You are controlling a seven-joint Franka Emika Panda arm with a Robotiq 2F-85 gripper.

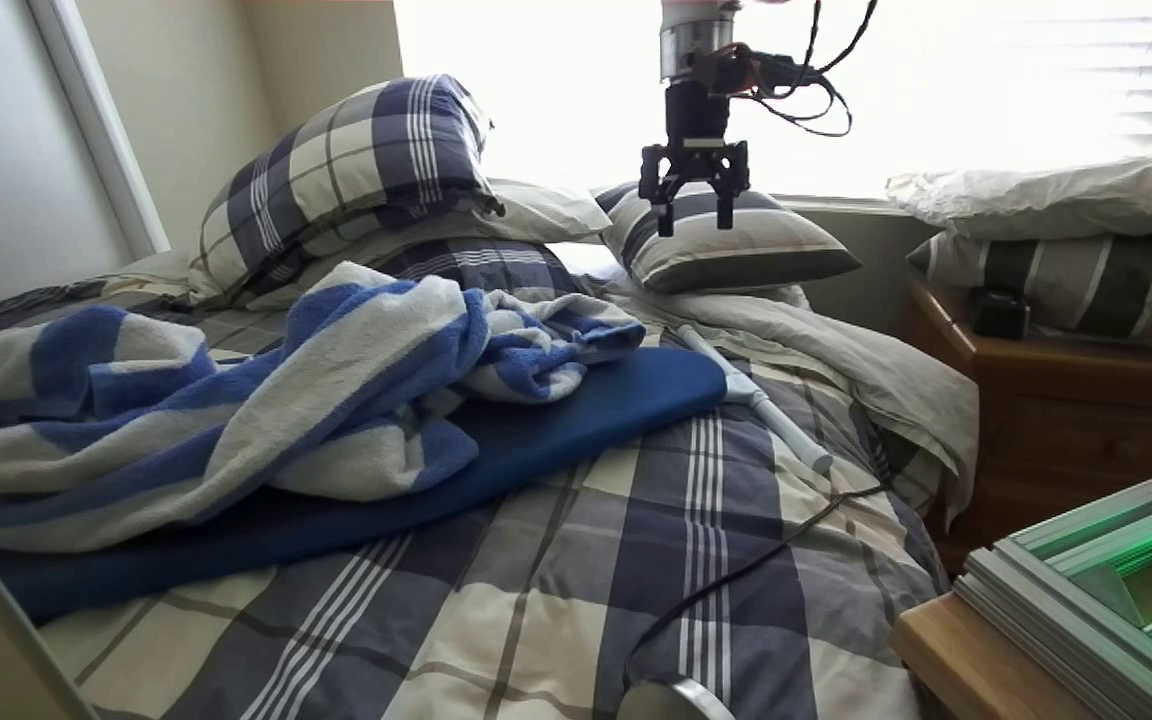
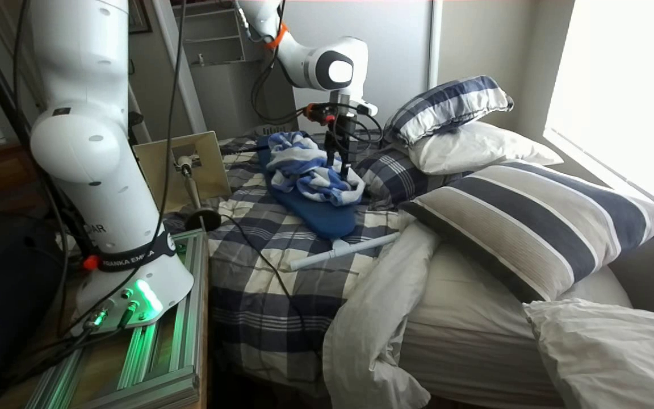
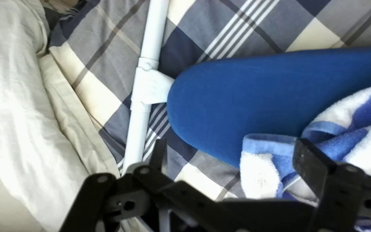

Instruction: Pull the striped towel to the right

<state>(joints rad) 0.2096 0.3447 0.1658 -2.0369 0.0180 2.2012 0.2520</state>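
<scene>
Pointing downward, the gripper (image 1: 696, 222) has its two fingers (image 3: 311, 164) spread wide. Lower down and near them, the striped towel (image 1: 356, 370) lies bunched on the blue ironing board (image 3: 237, 93), whose rounded end is bare. A white bar (image 3: 137, 129) joins that end. Plaid bedspread (image 1: 556, 620) lies under the board, with pillows (image 2: 469, 147) heaped nearby.

In the wrist view, the gripper (image 3: 230, 157) hides part of the towel (image 3: 362, 119); the right edge cuts off the towel and the ironing board (image 3: 253, 93).
</scene>
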